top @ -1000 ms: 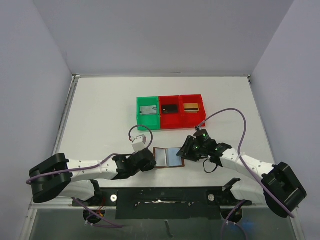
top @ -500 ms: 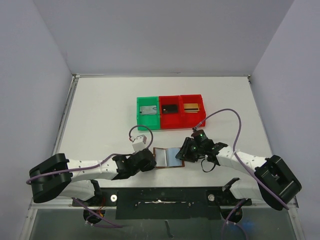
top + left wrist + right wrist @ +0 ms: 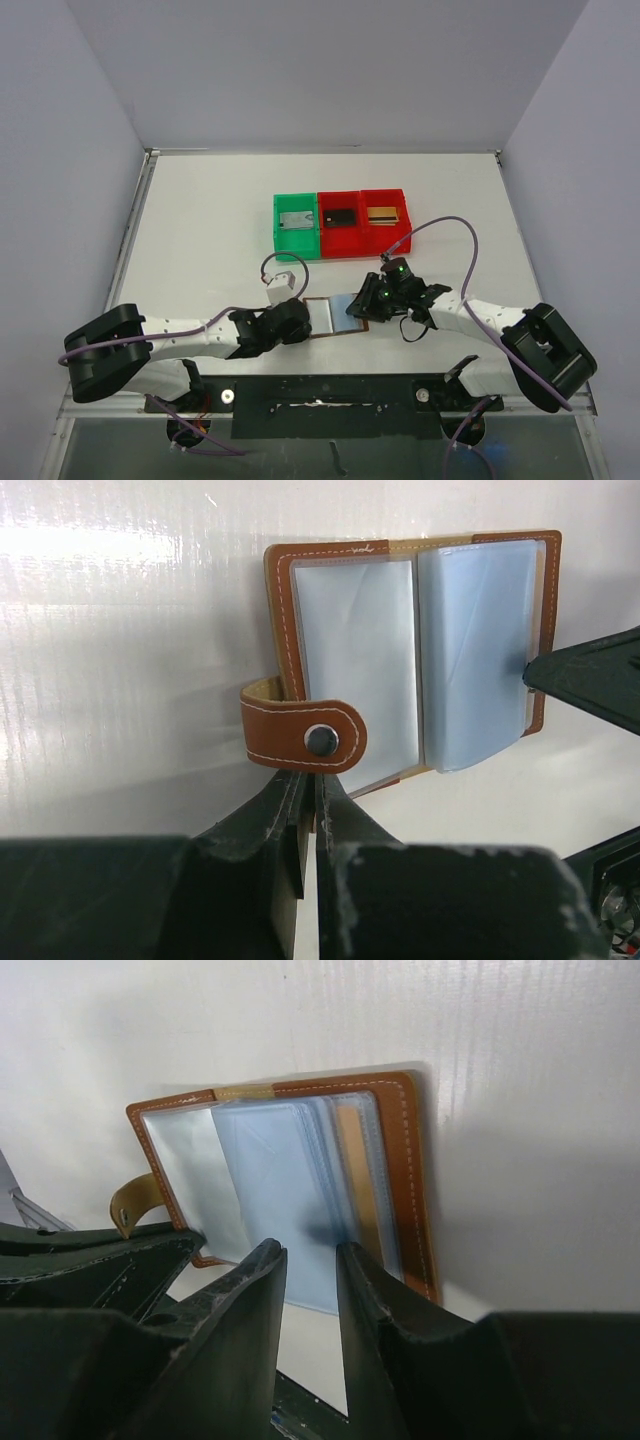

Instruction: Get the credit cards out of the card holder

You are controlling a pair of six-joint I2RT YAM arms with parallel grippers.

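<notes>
My right gripper has its fingers apart, a little narrower than a second ago. It has slid left from the holder's right edge a little further over its right half. The loose lower edge of the pale blue-grey pocket leaves now sits between the fingers, which have not closed on it. Just right of those leaves a gold-yellow strip shows in a pocket; I take it for the edge of a thin, flat plastic credit card.

My left gripper has its fingers together, the tips right under the brown snap strap. I cannot tell whether it nips the cover's edge. It has moved only slightly over this second.

Both work on the thin brown leather-like bifold card holder. It lies open and flat on the white counter, close to the near edge and about midway along it. Further back, towards the counter's middle, one green and two red plastic bins stand in a row, each with a flat thing inside.

I judge that the approach is done and I am starting to part the leaves. The card I see is not yet out of its pocket. Next the right fingers must get past the slippery leaves to the card itself, or they will pinch only plastic sleeve.
</notes>
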